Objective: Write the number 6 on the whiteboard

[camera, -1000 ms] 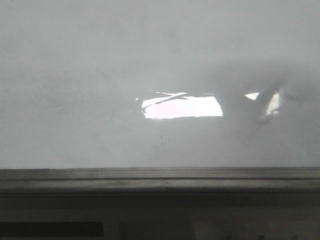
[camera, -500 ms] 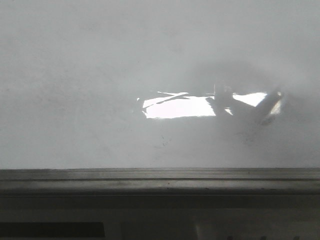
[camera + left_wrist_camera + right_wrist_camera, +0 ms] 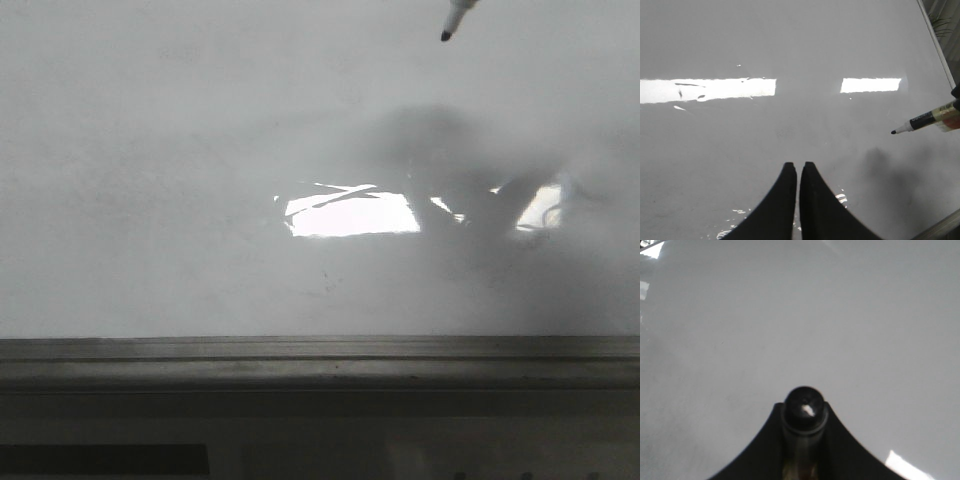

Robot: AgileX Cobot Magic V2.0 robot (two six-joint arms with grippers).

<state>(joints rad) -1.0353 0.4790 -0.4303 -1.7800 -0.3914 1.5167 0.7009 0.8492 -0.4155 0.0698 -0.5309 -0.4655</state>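
The whiteboard [image 3: 180,150] fills the front view, glossy and plain, with its grey frame strip [image 3: 320,350] along the near edge. No number 6 shows on it. A marker [image 3: 458,16] with a black tip enters at the top of the front view, above the board. It also shows in the left wrist view [image 3: 927,120], tip off the surface. My right gripper [image 3: 804,412] is shut on the marker [image 3: 803,407], seen end-on. My left gripper [image 3: 795,167] is shut and empty above the board [image 3: 790,45].
Bright glare patches [image 3: 350,212] lie on the board's middle, and a dark shadow of the arm [image 3: 450,160] falls to their right. The board's frame edge [image 3: 937,45] runs along the far right in the left wrist view.
The marker tip has come into the front view at the top. The arm's shadow has grown and shifted left over the right-hand glare patch.
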